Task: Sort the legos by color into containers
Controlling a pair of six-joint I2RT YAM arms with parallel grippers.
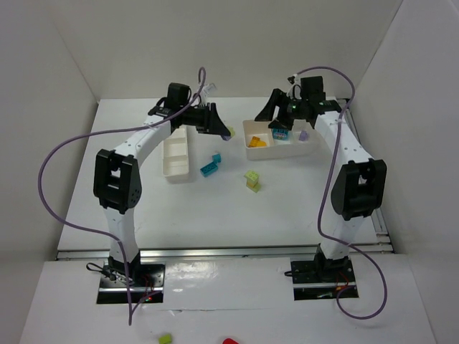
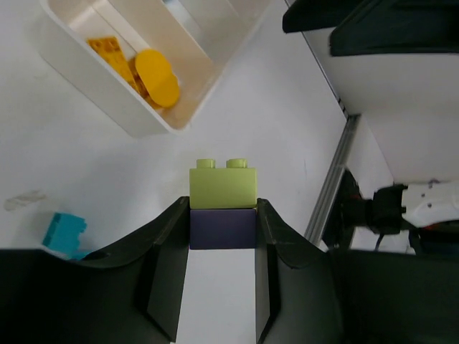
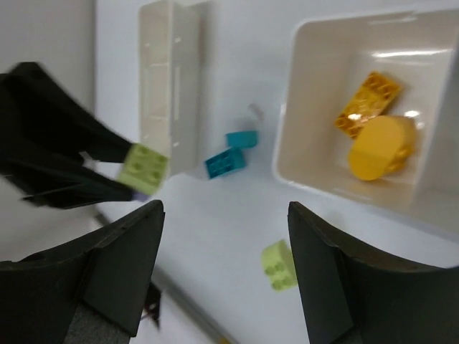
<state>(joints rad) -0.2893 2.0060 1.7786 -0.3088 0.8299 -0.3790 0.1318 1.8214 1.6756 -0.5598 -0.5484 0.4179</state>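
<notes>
My left gripper is shut on a purple brick with a lime green brick stacked on it, held above the table between the two trays. My right gripper hovers open and empty over the wider tray, which holds yellow-orange pieces, a teal brick and a pale purple one. The narrow tray lies left of centre. Two teal bricks and a lime green stack lie on the table. The right wrist view shows the teal bricks and the lime stack.
White walls close in the table on three sides. A metal rail runs along the near edge. A lime brick and a red object lie in front of the arm bases. Purple cables loop beside both arms.
</notes>
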